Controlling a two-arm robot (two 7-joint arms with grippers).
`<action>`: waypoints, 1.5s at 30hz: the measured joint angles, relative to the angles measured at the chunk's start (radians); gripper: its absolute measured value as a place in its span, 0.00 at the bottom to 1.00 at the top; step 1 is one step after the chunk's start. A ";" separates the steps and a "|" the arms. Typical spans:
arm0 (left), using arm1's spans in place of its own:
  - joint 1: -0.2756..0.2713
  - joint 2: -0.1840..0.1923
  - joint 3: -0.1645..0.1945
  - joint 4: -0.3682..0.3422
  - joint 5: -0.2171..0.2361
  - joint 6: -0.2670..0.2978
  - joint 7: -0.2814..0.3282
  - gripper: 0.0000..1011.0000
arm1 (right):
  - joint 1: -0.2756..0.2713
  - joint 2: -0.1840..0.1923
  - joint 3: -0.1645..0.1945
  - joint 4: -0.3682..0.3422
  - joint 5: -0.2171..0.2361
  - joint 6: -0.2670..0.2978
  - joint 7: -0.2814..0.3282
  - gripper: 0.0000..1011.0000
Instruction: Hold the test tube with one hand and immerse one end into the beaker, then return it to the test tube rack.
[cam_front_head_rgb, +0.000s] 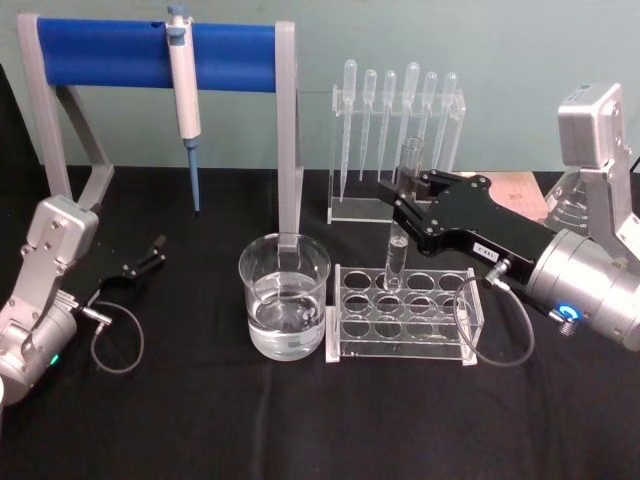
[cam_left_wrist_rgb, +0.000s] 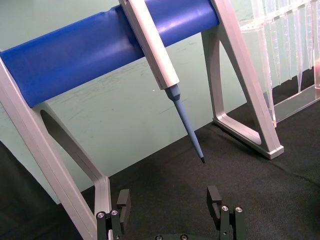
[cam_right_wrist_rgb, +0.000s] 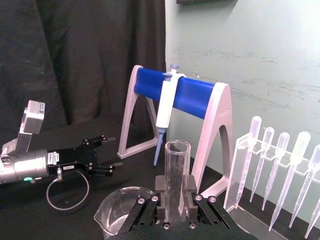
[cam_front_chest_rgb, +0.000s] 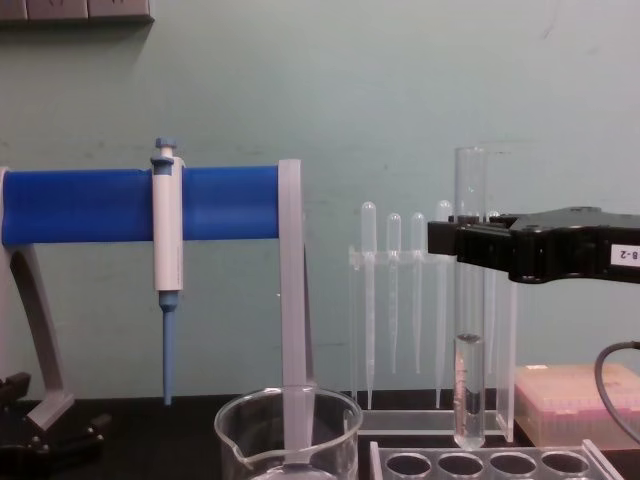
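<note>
Setting: black-clothed counter before a pale green wall.
Grip: right hand (cam_front_head_rgb: 402, 196) had its fingers clamped on the test tube (cam_front_chest_rgb: 468, 300), a little below the rim, tube upright.
Below the hand: tube's round end hung just over the test tube rack (cam_front_head_rgb: 400, 345); I could not tell whether it had entered a hole.
Lower, to the hand's left: beaker (cam_front_head_rgb: 262, 300), part-filled, just beside the rack.
Handling: light, stiff, thin glass, probably slick and breakable; a gentle, high hold suited it.
Far left: left hand (cam_front_head_rgb: 157, 252), fingers apart, idle.
</note>
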 joint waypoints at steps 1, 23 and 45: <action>0.000 0.000 0.000 0.000 0.000 0.000 0.000 0.99 | 0.000 0.000 0.000 0.000 0.000 0.000 0.000 0.22; 0.000 0.000 0.000 0.000 0.000 0.000 0.000 0.99 | 0.002 -0.001 -0.001 0.002 -0.001 0.002 0.002 0.22; 0.000 0.000 0.000 0.000 0.000 0.000 0.000 0.99 | 0.002 -0.001 -0.001 0.002 -0.001 0.002 0.002 0.22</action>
